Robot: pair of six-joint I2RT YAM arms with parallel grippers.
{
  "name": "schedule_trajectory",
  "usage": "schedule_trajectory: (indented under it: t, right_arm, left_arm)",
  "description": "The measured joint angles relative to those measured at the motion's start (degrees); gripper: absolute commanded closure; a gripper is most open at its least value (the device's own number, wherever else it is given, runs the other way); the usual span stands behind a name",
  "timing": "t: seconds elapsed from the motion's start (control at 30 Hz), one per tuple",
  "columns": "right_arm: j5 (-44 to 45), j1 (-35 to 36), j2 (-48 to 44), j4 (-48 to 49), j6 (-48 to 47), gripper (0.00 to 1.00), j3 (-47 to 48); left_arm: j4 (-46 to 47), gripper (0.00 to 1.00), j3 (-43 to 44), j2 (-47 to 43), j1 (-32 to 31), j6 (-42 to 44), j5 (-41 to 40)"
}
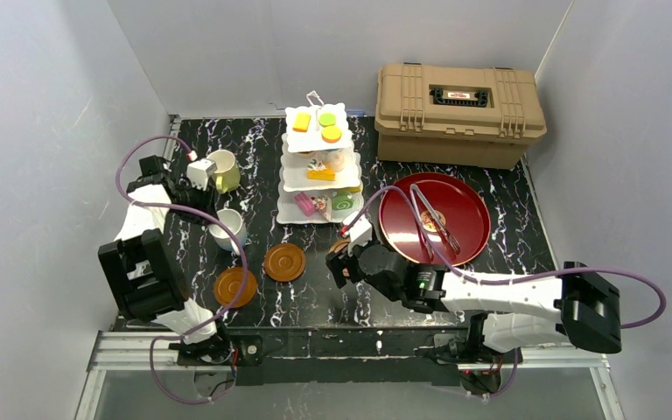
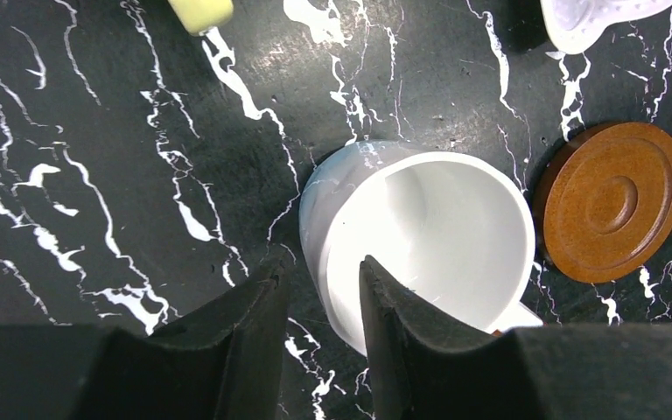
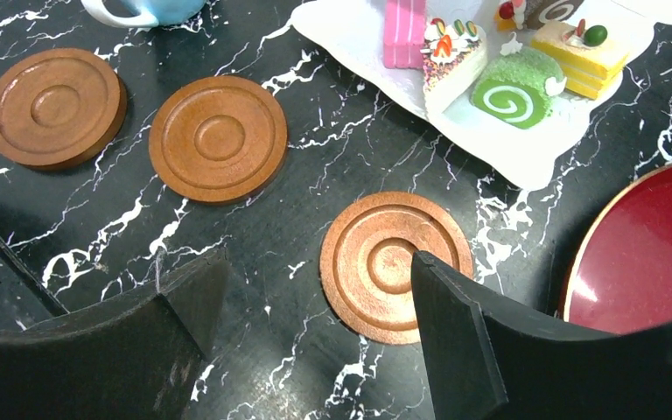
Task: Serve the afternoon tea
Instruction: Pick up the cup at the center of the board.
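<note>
Just tan case (image 1: 459,131), label (image 1: 461,95) unreadable, white mug (image 2: 429,236)

I have the white-and-black left arm (image 1: 140,236) folded at the elbow and reaching forward, and the black left hand (image 2: 319,273) points down with a narrow gap between its fingers. The right arm (image 1: 507,293) stretches leftward and low, with the black right hand (image 3: 315,262) spread wide.

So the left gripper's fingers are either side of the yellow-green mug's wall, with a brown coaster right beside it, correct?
Not quite. The left wrist view shows the left gripper straddling the wall of the white mug, one finger outside and one inside. The yellow-green mug sits apart at the top edge. The brown coaster beside the straddled mug is right.
</note>
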Motion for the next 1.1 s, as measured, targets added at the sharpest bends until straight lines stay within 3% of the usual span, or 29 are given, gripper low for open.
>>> schedule_trajectory:
  t: [0.13, 0.5, 0.87, 1.1]
  right_arm:
    - [-0.5, 0.0, 3.2, 0.8, 0.1, 0.16, 1.6]
    - [-4.7, 0.0, 19.4, 10.7, -0.1, 0.13, 7.8]
    - [-10.4, 0.0, 34.3, 24.5, -2.1, 0.12, 21.6]
    - [-13.4, 0.0, 38.3, 26.4, -2.4, 0.17, 25.6]
  left_arm:
    - [1.3, 1.0, -1.2, 0.9, -0.7, -0.6, -0.2]
    - [5.2, 1.0, -4.9, -2.4, -3.0, -6.2, -1.2]
    - [5.5, 1.0, -10.2, -22.2, -4.6, -25.0, -7.2]
    - [4.0, 1.0, -11.8, -25.9, -8.2, -30.6, -11.6]
